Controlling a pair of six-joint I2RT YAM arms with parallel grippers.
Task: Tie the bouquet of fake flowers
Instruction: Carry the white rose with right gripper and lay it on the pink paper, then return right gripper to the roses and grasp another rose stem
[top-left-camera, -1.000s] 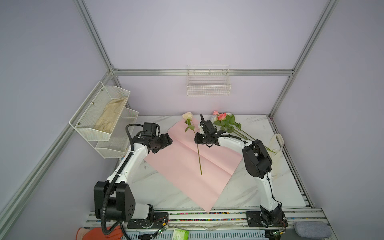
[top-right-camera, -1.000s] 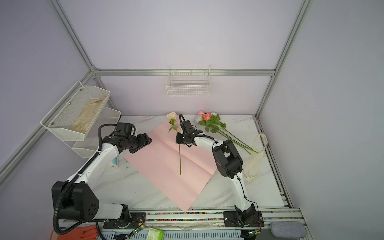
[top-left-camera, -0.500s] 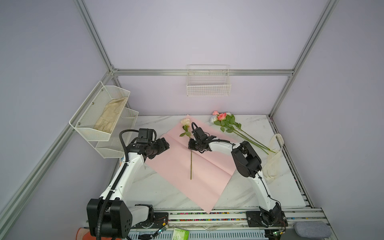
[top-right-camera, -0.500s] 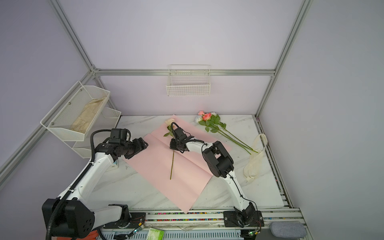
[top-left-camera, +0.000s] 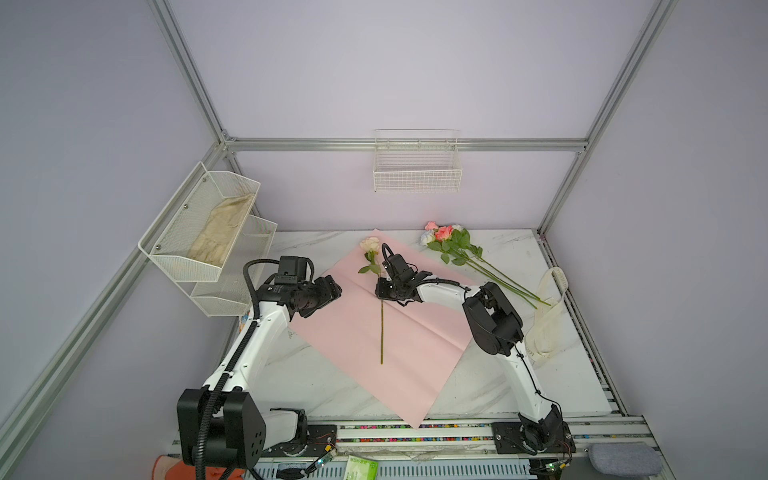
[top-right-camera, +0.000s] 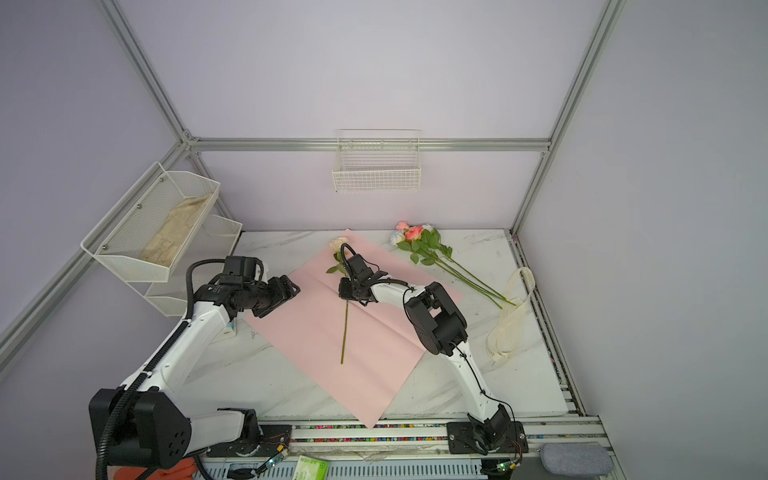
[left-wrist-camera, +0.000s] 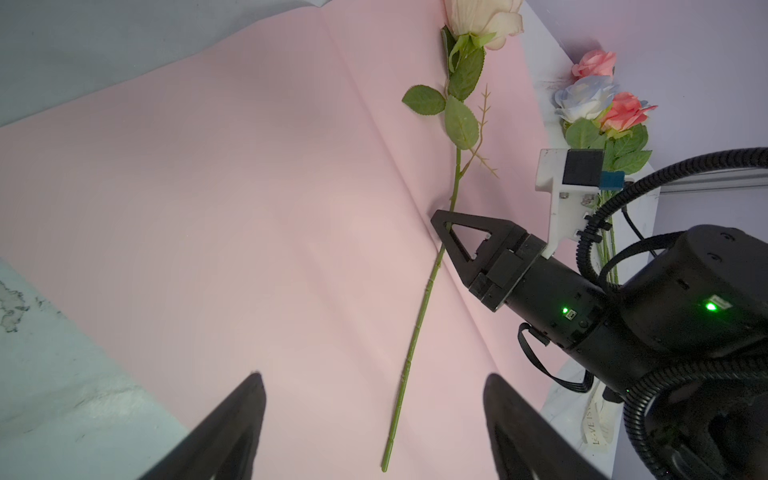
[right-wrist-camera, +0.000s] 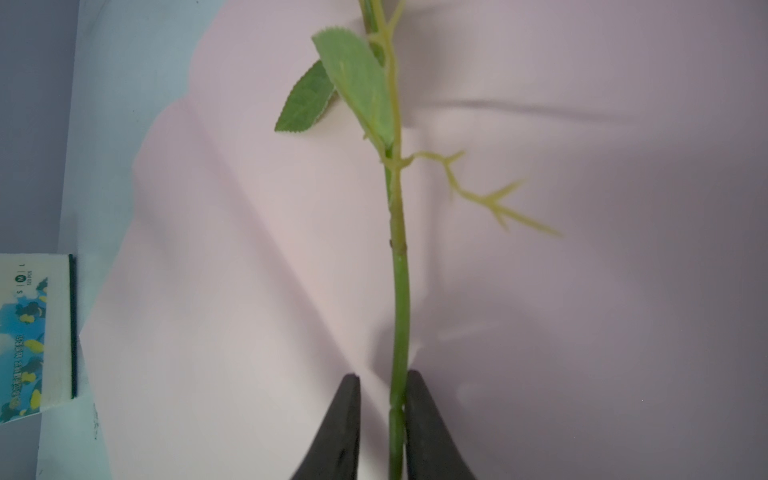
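One cream rose (top-left-camera: 370, 244) flat on pink paper (top-left-camera: 340, 332), middle of the tabletop (top-left-camera: 582, 382), bloom toward the far edge. Right pincer (right-wrist-camera: 382, 376) down at its stem. Straddles it slightly apart, one finger (right-wrist-camera: 428, 428) touching, the opposite one just clear. Left pincer (left-wrist-camera: 374, 376) above the paper, toward the left edge. Gapes wide, empty. More roses (top-left-camera: 444, 233) bunched near the far edge, right of the paper; stems aimed at a ribbon (top-left-camera: 545, 324) by the right edge.

This is a robot test cell in a lab. Plain lilac walls (top-left-camera: 374, 75) in a metal frame (top-left-camera: 311, 144) enclose a marble-patterned table (top-left-camera: 519, 257), with two robot arms (top-left-camera: 257, 345) bolted along its front.
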